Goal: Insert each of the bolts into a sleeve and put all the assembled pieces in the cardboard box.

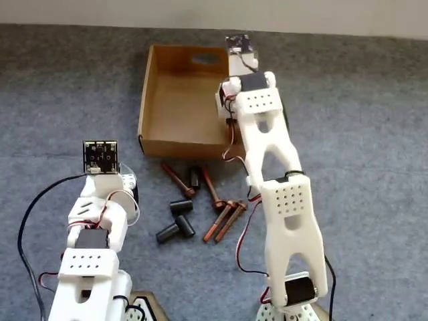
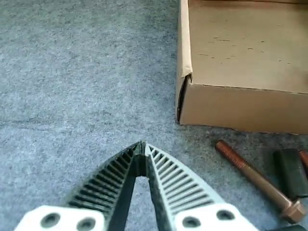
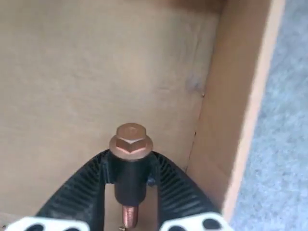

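The right gripper (image 3: 131, 161) is clamped on a black sleeve (image 3: 130, 179) with a copper bolt (image 3: 131, 139) pushed through it. The hex head sits on top and the threaded tip pokes out below. The two fingers press the sleeve from either side. The piece hangs upright inside the cardboard box (image 3: 231, 96), near one wall; whether it touches the floor of the box is hard to say.

In the high view the box (image 1: 180, 148) lies at about 11 o'clock from the middle of the grey carpet (image 1: 348, 134). The right arm (image 1: 267, 147) stretches from 5 o'clock up to the box's 3 o'clock side. At 6 o'clock from the box lie the loose bolts (image 1: 177, 179) and loose sleeves (image 1: 180, 206), mixed together and none of them joined.

The left arm (image 1: 93, 227) stands at 8 o'clock, well apart from the pile. The left gripper (image 2: 143, 149) has its tips pressed together and holds nothing. It hangs over bare carpet, with the box's corner (image 2: 185, 82) ahead.
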Controlling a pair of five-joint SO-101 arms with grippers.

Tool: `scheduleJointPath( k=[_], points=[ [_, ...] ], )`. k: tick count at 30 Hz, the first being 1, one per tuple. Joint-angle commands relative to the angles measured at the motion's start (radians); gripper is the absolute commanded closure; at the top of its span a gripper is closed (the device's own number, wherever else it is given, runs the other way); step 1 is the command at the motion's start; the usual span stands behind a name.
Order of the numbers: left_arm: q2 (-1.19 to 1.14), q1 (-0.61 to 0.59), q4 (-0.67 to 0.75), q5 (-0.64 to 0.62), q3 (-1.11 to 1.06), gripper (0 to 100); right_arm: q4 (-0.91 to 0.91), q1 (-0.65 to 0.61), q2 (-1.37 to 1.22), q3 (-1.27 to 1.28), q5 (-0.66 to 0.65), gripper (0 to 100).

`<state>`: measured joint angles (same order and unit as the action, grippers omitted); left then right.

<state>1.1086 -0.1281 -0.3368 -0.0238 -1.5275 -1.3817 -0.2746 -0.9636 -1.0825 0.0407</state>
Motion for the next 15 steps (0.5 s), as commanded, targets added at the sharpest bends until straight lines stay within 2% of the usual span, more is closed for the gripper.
scheduleJointPath(
  k=[1, 5, 15],
  points=[
    [0.013, -0.002, 0.020, 0.003, 0.007, 99, -0.054, -0.001, -0.002, -0.137, 0.051, 99.2],
    [0.013, -0.001, 0.020, 0.003, 0.007, 99, -0.074, -0.004, -0.039, -0.185, 0.095, 99.2],
    [0.013, -0.001, 0.020, 0.003, 0.010, 99, -0.101, -0.004, -0.105, -0.194, 0.095, 99.2]
  ],
)
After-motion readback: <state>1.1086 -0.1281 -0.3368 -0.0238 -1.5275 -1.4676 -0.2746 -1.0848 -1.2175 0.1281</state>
